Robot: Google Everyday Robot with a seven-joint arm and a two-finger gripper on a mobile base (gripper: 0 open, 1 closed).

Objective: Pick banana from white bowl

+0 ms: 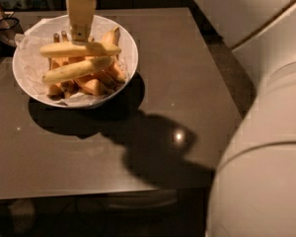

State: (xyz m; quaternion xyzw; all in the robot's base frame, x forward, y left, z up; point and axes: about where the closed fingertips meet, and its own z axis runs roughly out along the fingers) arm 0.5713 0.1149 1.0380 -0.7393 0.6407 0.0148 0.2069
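The white bowl point(130, 46), lined with crumpled white paper, stands on the far left part of the dark table point(187, 83). The banana point(96, 49), long, almost straight and pale yellow, lies crosswise on top of the pile in it. A similar, slightly curved pale banana point(74, 70) lies just in front of it, with stubby orange-toned bananas point(91, 85) underneath. My gripper point(80, 36) hangs from above at the far side of the bowl, its tip right at the middle of the banana's top. Whether it touches the banana is hidden.
My own pale arm and body point(266, 132) fill the right side of the view and cast a large shadow point(153, 147) on the table's middle. A dark wiry object point(2, 21) sits beyond the table's far left corner. The table's front edge point(98, 194) is near.
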